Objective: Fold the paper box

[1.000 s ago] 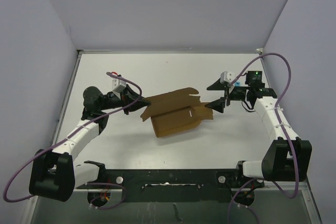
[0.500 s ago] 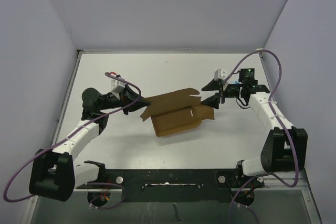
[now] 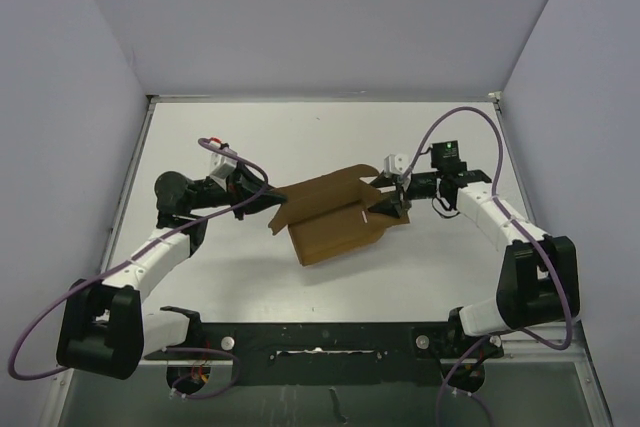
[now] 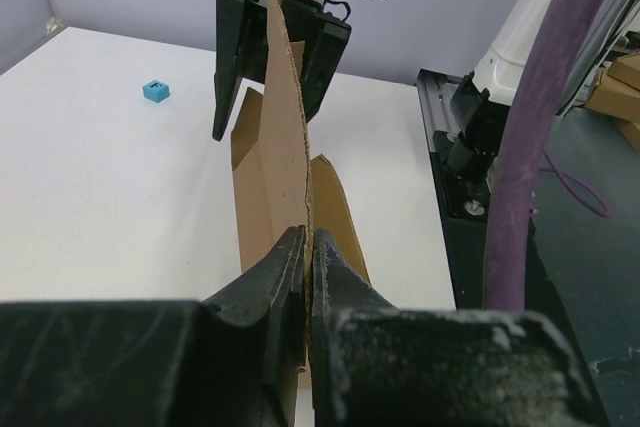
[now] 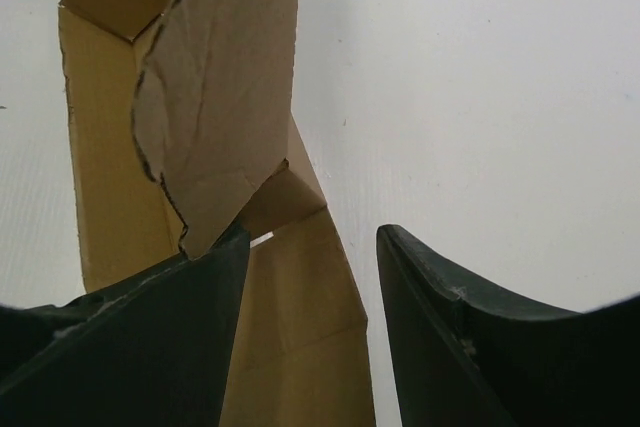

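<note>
The paper box (image 3: 330,219) is a brown cardboard sheet, partly raised, at the table's middle. My left gripper (image 3: 272,197) is shut on its left flap. In the left wrist view the jaws (image 4: 308,247) pinch the upright cardboard edge (image 4: 285,117). My right gripper (image 3: 383,199) is open at the box's right end, one finger on each side of a raised flap. In the right wrist view the fingers (image 5: 170,337) straddle the cardboard (image 5: 300,327), with a creased flap (image 5: 220,77) standing above the left finger. The right gripper (image 4: 270,47) also shows in the left wrist view, behind the sheet.
A tiny blue cube (image 4: 154,90) lies on the white table beyond the box, toward the right arm. Grey walls close the table on three sides. A black rail (image 3: 320,339) runs along the near edge between the arm bases.
My right gripper has moved left from beside the box to over its right end, still open. The left gripper has kept its hold and barely moved.
</note>
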You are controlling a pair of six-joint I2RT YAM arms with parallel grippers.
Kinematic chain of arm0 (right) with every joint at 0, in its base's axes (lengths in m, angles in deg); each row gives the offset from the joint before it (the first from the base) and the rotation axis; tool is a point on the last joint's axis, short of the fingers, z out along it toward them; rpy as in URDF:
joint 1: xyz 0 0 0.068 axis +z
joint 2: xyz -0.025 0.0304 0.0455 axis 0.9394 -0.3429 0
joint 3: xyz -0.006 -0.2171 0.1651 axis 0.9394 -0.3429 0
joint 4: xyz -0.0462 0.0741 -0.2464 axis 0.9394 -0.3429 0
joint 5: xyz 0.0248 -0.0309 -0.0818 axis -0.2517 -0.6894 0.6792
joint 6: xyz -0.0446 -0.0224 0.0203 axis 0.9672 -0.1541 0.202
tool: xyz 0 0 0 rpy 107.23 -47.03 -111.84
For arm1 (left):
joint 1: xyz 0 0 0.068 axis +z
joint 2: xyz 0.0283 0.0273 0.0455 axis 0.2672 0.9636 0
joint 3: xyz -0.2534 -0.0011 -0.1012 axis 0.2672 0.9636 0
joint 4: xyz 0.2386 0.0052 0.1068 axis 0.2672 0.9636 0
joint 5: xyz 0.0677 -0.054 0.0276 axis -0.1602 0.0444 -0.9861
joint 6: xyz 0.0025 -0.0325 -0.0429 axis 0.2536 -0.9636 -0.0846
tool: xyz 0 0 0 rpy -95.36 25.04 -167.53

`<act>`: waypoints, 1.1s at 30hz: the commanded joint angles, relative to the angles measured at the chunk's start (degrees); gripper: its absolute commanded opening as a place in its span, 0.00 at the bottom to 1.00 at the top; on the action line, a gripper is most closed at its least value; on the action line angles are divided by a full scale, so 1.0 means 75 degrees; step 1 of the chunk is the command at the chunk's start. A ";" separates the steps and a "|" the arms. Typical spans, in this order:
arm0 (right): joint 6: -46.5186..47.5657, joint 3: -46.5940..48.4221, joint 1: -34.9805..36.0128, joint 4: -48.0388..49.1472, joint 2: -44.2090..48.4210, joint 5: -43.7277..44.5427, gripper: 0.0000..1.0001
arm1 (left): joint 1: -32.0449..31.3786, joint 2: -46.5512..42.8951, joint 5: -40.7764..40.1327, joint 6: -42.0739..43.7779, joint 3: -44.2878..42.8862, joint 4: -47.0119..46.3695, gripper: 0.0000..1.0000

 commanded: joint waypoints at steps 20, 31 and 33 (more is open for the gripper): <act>0.2860 0.0320 -0.0450 -0.2051 0.1472 -0.0848 0.75 | 0.0388 0.0133 0.0346 -0.1061 -0.0129 -0.1628 0.00; 0.2082 0.0350 0.0102 -0.1068 0.1095 -0.0195 0.61 | 0.0388 0.0045 0.0536 -0.1122 -0.0204 -0.1670 0.00; 0.2096 0.0272 0.0258 -0.0908 0.1112 -0.0007 0.57 | 0.0388 0.0109 0.0575 -0.1300 -0.0231 -0.1881 0.00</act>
